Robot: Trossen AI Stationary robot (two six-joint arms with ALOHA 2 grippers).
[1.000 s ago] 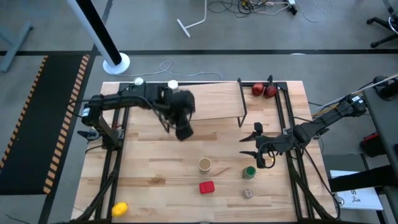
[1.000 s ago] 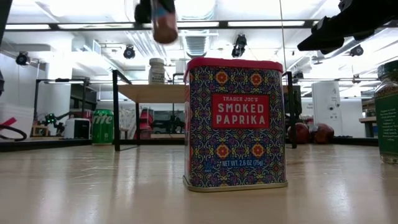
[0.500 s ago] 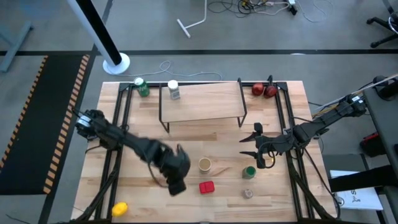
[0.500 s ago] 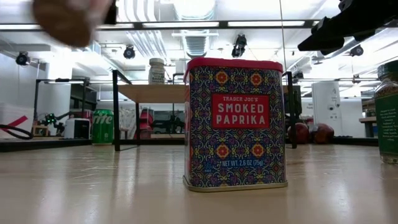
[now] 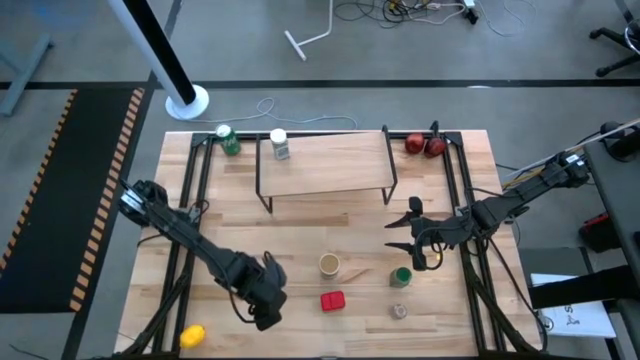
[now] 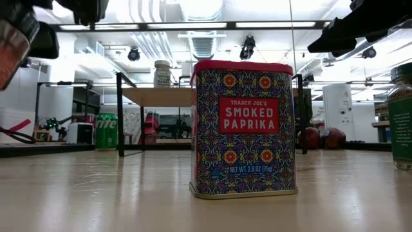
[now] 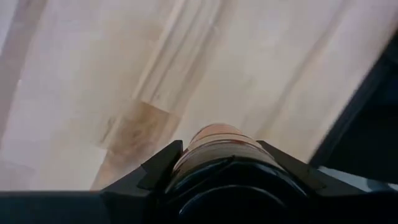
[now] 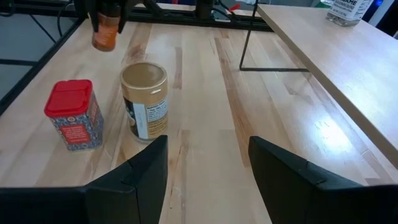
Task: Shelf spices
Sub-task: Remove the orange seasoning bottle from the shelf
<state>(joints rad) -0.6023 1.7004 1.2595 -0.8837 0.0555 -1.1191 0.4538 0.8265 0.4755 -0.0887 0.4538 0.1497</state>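
L arm swung to worktop front, jaws pinching brown jar (image 8: 104, 32); shelf (image 5: 325, 160) lies well behind. R jaws spread, idle.

Close view past the left gripper (image 7: 217, 163) holding a brown jar (image 7: 219, 144) above a pale wooden table (image 7: 261, 68).

Two dark fingers (image 7: 158, 167) rise from the lower edge, one on each side, closed against the sides of the jar between them. The jar has reddish-brown contents and a dark cap nearest the camera; its far end points towards the table. The tabletop shows pale planks with grain running diagonally, and one darker tan patch (image 7: 134, 129) just beyond the jar. A dark rail (image 7: 367, 112) crosses the corner on one side.
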